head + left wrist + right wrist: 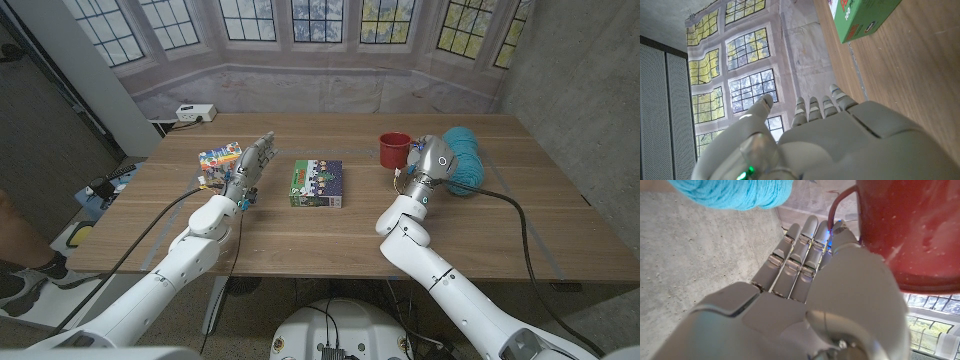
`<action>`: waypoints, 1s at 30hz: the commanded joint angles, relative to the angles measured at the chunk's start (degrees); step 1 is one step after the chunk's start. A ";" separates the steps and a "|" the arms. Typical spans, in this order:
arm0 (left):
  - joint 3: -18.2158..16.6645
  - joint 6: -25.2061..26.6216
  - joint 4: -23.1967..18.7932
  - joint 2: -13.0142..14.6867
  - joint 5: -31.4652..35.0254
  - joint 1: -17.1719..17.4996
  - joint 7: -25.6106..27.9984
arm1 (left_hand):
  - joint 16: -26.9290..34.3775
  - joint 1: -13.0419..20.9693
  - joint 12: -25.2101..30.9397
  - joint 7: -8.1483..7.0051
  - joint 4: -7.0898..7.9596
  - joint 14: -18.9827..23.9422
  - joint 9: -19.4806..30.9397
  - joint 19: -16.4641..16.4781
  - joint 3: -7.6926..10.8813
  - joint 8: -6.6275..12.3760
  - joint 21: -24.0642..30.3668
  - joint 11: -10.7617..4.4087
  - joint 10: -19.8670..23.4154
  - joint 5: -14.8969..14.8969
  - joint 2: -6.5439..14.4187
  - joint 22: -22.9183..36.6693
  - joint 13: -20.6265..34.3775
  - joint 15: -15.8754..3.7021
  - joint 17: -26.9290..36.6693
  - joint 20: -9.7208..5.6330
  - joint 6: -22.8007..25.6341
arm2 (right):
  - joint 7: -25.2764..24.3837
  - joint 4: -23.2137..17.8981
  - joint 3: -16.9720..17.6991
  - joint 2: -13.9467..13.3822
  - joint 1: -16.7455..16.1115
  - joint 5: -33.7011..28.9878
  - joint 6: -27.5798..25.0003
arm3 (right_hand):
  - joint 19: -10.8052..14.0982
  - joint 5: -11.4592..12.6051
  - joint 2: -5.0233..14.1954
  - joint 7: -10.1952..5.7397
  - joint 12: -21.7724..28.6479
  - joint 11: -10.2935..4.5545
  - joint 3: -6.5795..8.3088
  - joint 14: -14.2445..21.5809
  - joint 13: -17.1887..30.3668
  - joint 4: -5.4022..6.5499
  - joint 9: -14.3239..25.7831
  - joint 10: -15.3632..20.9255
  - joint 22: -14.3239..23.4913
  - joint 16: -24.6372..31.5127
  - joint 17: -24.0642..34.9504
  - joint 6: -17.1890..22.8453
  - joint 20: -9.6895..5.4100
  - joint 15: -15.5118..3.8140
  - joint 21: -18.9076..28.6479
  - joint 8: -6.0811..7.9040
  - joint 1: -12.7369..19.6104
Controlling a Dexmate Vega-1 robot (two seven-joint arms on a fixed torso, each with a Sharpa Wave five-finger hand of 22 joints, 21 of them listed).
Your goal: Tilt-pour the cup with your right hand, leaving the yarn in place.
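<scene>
Right robot hand (428, 160) stands between the red cup and the yarn.

From where I stand, its fingers (799, 255) are beside the round red cup (394, 150), just next to the cup's wall; I cannot tell whether they touch it. The cup is upright, toward the far edge of the wooden table (330, 235), and the turquoise ball of yarn (464, 160) lies on the hand's other side. The right arm bends up from the near right corner. The left robot hand (250, 165) is open, fingers extended, between a multicoloured printed box and a green printed box (317, 184).
</scene>
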 commanded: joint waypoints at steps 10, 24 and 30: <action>-0.66 0.58 -2.51 0.85 0.56 2.03 2.09 | 0.31 0.70 0.13 -0.02 0.07 -0.15 0.27 0.15 -0.29 -0.11 -0.04 0.09 0.21 0.31 0.17 0.11 0.22 0.35 0.27 0.14 0.31 | -1.93 11.85 5.67 6.85 0.94 -4.47 7.34 | 0.63 -0.15 0.75 -0.26 0.15 -0.58 -0.12 0.47 1.15 -0.13 0.28 0.39 0.07 -0.10 0.32 0.00 -2.16 -3.82 0.30 0.06 0.12; -0.56 1.83 -3.45 0.98 1.03 2.06 3.33 | 0.31 0.75 0.15 -0.08 0.11 -0.14 0.28 0.14 -0.30 -0.10 -0.04 0.16 0.25 0.32 0.13 0.11 0.22 0.34 0.26 0.12 0.30 | -1.93 19.13 6.59 8.06 3.78 -3.22 9.80 | 0.53 -0.18 0.88 -0.29 0.20 -0.65 -0.14 0.43 1.62 -0.03 0.36 0.23 0.07 -0.28 0.53 -0.16 -2.06 -3.77 0.22 -0.06 0.01; -0.19 2.04 -3.30 0.80 1.21 1.63 3.15 | 0.31 0.77 0.13 -0.09 0.12 -0.14 0.28 0.16 -0.31 -0.11 -0.04 0.12 0.20 0.32 0.14 0.12 0.22 0.35 0.26 0.11 0.27 | -1.93 22.13 7.41 9.10 4.69 -3.39 10.95 | 0.49 -0.22 0.95 -0.28 0.21 -0.74 -0.16 0.38 1.83 0.04 0.39 0.11 0.07 -0.39 0.60 -0.24 -2.02 -3.77 0.19 -0.12 -0.10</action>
